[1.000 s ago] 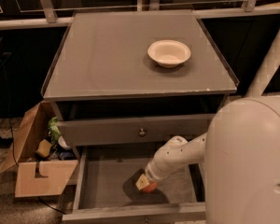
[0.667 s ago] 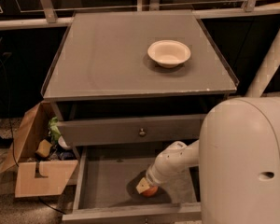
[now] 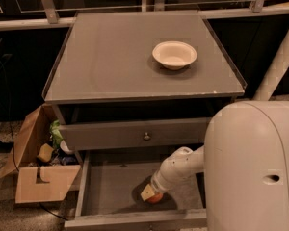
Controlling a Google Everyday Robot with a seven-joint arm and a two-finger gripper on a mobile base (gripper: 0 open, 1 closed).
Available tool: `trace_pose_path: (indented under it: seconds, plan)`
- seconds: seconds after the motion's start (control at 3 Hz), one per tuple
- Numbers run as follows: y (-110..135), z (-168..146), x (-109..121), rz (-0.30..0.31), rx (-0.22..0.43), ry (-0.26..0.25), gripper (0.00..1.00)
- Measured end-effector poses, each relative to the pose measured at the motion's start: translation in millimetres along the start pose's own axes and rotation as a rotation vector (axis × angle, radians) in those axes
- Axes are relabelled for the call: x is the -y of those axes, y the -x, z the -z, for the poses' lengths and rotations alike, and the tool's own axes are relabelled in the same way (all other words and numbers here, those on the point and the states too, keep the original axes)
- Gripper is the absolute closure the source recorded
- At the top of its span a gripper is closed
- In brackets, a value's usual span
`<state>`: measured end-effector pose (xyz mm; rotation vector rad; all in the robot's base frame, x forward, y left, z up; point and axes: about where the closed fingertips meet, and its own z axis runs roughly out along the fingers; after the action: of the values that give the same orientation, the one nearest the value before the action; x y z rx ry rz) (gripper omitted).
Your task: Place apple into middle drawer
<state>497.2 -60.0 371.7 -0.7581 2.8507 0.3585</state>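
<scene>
Apple [image 3: 157,198] location: inside the middle drawer [image 3: 111,189], on the flat grey floor, toward the front and right of centre. Only a small orange-red part of it shows; the rest is hidden by the gripper [image 3: 149,193], which sits directly over it and slightly to its left, in contact or very nearly so.

Gripper condition: it is down inside the pulled-out middle drawer, at the end of a white arm [image 3: 179,166] that reaches in from the right. A pale tan face of the gripper is turned toward the camera. Whether it has hold of the apple or merely rests against it cannot be told from this view, nor how wide it stands.

Surroundings: the upper drawer [image 3: 111,134], with a small round knob [image 3: 146,136], is closed above the open one. A white bowl [image 3: 174,55] stands on the cabinet top [image 3: 106,61], right of centre. A cardboard box [image 3: 41,184] with flaps open lies on the floor left of the cabinet. The robot's white body [image 3: 253,167] fills the lower right.
</scene>
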Motion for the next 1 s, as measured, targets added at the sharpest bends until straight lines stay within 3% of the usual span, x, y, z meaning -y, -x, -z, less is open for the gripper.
trace_pose_path:
  seconds: [0.33, 1.0]
  plan:
    - [0.0, 0.0, 0.0, 0.000, 0.000, 0.000, 0.50]
    - [0.0, 0.0, 0.0, 0.000, 0.000, 0.000, 0.03]
